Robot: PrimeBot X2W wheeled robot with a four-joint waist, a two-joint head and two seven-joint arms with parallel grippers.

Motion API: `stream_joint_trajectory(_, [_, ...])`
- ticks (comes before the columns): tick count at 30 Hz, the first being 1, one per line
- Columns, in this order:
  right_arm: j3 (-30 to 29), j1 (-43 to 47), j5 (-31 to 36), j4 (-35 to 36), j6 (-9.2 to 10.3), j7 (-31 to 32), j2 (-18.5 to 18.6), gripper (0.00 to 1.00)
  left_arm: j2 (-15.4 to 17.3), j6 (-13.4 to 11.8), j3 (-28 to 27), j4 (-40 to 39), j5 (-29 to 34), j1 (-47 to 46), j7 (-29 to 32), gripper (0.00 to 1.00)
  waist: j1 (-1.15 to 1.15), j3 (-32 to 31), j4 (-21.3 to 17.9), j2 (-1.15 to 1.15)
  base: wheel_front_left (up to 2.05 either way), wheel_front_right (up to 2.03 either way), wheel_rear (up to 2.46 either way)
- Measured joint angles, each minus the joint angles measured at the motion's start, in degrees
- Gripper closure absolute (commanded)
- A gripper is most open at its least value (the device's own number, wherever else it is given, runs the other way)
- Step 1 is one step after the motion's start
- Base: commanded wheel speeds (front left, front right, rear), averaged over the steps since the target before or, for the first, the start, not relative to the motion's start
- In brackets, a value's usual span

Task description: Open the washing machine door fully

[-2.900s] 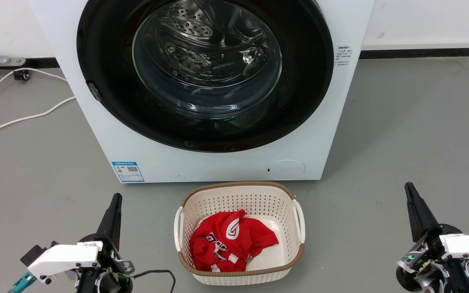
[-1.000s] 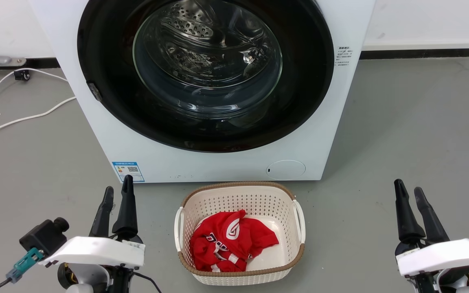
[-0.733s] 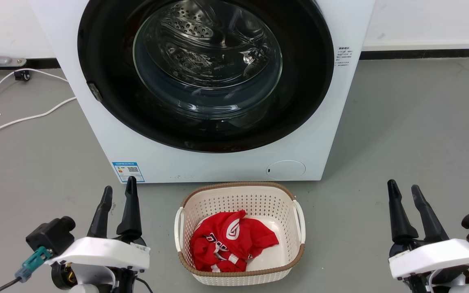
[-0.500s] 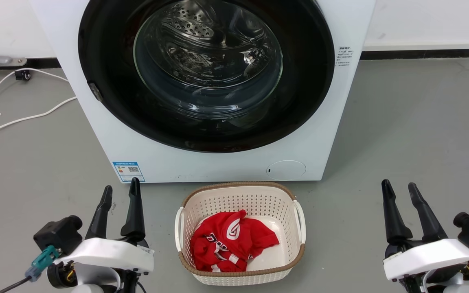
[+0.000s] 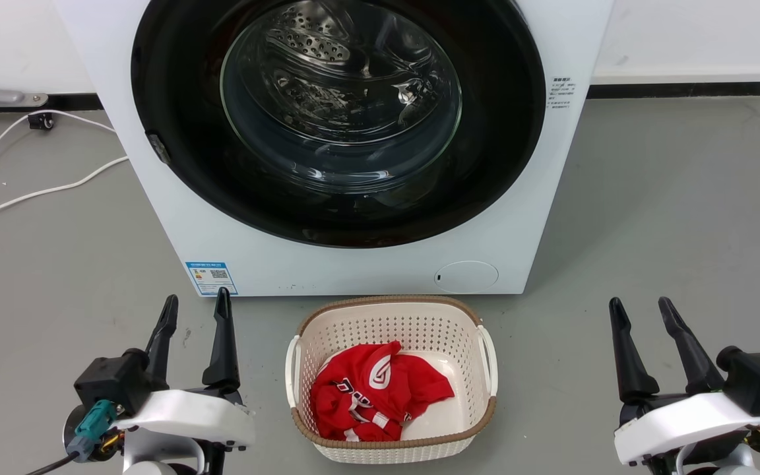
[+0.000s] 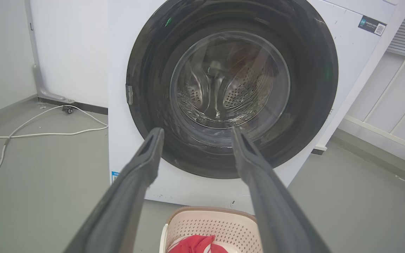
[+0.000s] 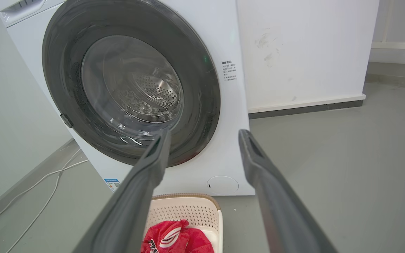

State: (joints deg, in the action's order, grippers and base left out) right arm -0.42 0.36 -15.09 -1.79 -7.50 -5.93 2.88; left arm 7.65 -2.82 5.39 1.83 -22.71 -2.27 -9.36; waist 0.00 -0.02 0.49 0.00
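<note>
Your left claw [image 5: 196, 297] and right claw [image 5: 639, 303] now stand spread and empty, no longer pinched; the washing machine door [image 5: 340, 112] stays shut, untouched.

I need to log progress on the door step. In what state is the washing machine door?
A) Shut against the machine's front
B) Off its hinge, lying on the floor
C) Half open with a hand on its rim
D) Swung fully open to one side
A: the washing machine door sits flush in the white front of the washing machine, with the left hand and right hand both open and apart from it.
</note>
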Motion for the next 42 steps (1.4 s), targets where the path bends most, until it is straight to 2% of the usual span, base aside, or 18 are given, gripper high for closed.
stream_joint_trajectory(16, [0.29, 0.79, 6.57, 1.15, 0.0, 0.4, 0.0, 0.0, 1.51, -3.23, 2.18, -1.77, 7.38, 0.32, -2.03, 0.0, 0.0, -0.14, 0.25, 0.0, 0.0, 0.0, 0.0])
stream_joint_trajectory(31, [0.54, 0.84, 10.68, 1.8, 0.0, -0.67, 0.0, 0.0, 0.79, -3.46, 1.63, -4.22, 12.93, 1.29, -3.82, 0.0, 0.0, -0.23, 0.51, 0.0, 0.0, 0.0, 0.0])
stream_joint_trajectory(42, [0.58, 0.87, 12.3, 1.83, 0.0, -1.7, 0.01, 0.0, -0.89, -2.11, 0.11, -4.05, 16.72, 2.04, -4.97, 0.0, 0.0, -0.24, 0.63, 0.0, 0.0, 0.0, 0.0])
